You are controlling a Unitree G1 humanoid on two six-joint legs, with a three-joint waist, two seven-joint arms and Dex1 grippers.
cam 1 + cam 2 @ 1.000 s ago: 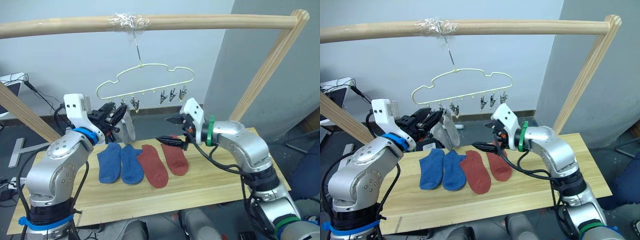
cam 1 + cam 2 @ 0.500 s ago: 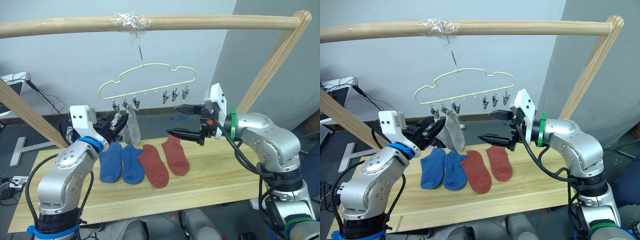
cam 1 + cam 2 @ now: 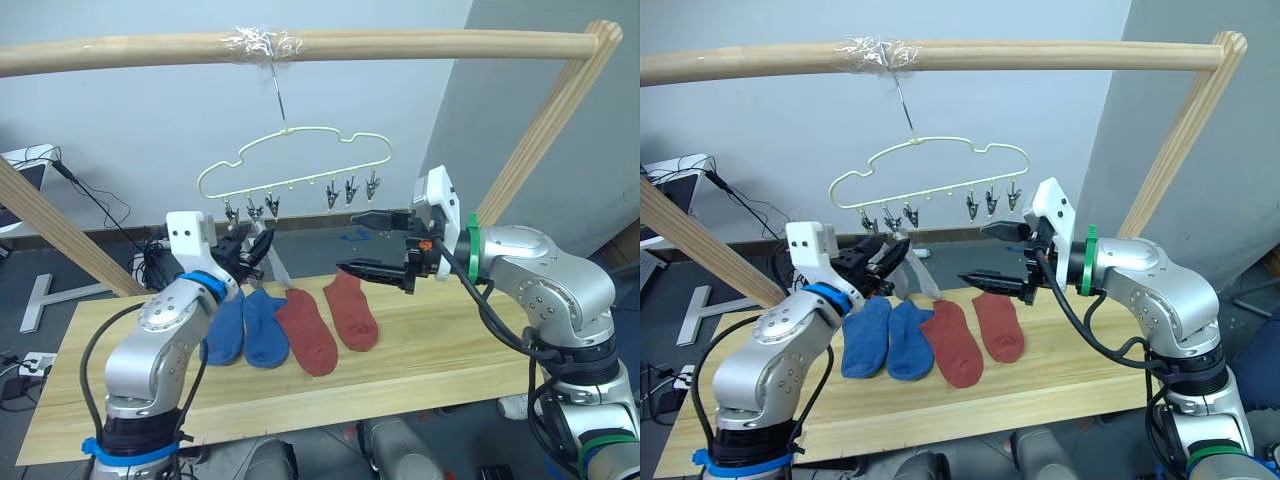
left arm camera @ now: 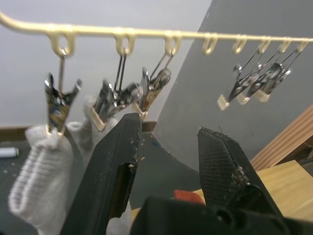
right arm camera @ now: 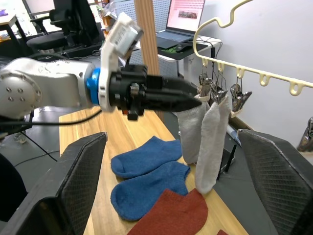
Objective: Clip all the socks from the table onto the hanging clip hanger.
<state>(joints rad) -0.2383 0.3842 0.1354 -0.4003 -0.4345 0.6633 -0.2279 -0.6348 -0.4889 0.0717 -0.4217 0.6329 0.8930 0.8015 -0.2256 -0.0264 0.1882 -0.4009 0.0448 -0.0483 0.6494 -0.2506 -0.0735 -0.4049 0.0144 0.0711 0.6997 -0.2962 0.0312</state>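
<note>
**Socks: two grey ones clipped, four left on the table**

Socks are the measure here. On the table (image 3: 420,365), a long light wood top, four lie flat in a row: two blue socks (image 3: 243,327) side by side, then two rust-red socks (image 3: 325,322) touching them toward the robot's right. Above, the clip hanger (image 3: 295,165) hangs by its hook from a round wooden pole (image 3: 400,44). Two grey socks (image 5: 201,142) dangle from clips at its left end, as the right wrist view shows plainly. By my reading the task is a third done, with four socks and the remaining clips to go; three free clips (image 3: 350,189) bunch near the hanger's right end.

The right gripper (image 3: 375,244) is raised above the red socks and well apart from them, its fingers spread wide and holding nothing. The left gripper (image 3: 252,250) sits just below the left clips, close beside the grey socks; its fingers (image 4: 112,171) stand parted with an empty gap, the grey fabric to one side and not between them.
</note>
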